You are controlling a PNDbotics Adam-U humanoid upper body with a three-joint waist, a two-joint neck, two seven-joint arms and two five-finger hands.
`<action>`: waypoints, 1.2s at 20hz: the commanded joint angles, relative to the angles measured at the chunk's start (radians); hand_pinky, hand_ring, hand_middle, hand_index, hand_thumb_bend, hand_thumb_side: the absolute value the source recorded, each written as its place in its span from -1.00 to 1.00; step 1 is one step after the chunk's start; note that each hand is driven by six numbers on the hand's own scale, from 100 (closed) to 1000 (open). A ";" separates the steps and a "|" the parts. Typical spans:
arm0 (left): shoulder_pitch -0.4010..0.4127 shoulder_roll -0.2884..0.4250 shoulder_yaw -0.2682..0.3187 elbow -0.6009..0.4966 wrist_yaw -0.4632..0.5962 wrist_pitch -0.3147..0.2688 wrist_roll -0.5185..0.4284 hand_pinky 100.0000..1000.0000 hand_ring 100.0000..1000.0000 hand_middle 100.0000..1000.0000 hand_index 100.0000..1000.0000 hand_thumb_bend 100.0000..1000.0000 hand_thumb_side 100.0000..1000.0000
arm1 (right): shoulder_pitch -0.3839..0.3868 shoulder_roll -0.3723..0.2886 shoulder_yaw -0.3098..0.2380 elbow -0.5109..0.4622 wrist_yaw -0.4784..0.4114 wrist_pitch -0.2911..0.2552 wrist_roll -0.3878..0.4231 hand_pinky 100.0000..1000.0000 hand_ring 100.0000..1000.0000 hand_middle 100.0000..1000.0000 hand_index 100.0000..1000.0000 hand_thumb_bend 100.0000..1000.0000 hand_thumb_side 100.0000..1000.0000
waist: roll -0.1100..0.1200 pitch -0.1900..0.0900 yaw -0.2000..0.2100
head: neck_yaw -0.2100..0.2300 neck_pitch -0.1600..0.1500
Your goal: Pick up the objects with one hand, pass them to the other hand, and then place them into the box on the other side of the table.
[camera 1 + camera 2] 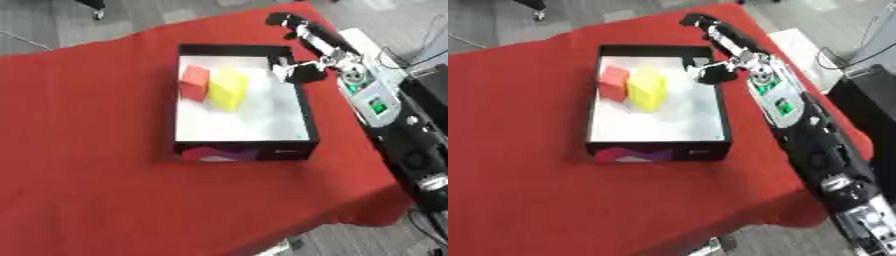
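A black box [307, 116] with a white floor stands on the red-covered table. Inside it, toward the far left, a red block [194, 82] and a yellow block [227, 89] stand side by side, touching. My right arm comes in from the lower right along the table's right edge. My right hand [732, 42] hovers at the box's far right corner. Its fingers [697, 21] stretch straight toward the far edge and its thumb [710, 73] reaches over the box's right rim. It holds nothing. My left hand does not show.
The red cloth [87, 150] drops off at the near right corner to grey floor. Dark equipment [430, 87] stands off the table's right side, beyond my arm. Bare cloth lies left of and in front of the box.
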 commanded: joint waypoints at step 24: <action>0.050 0.268 -0.042 0.056 0.168 0.045 -0.131 1.00 0.69 0.46 0.77 0.32 -0.18 | -0.067 -0.061 -0.117 -0.127 -0.438 -0.040 -0.260 0.80 1.00 1.00 0.94 -1.00 -0.92 | 0.033 -0.001 0.028 | 0.340 -0.089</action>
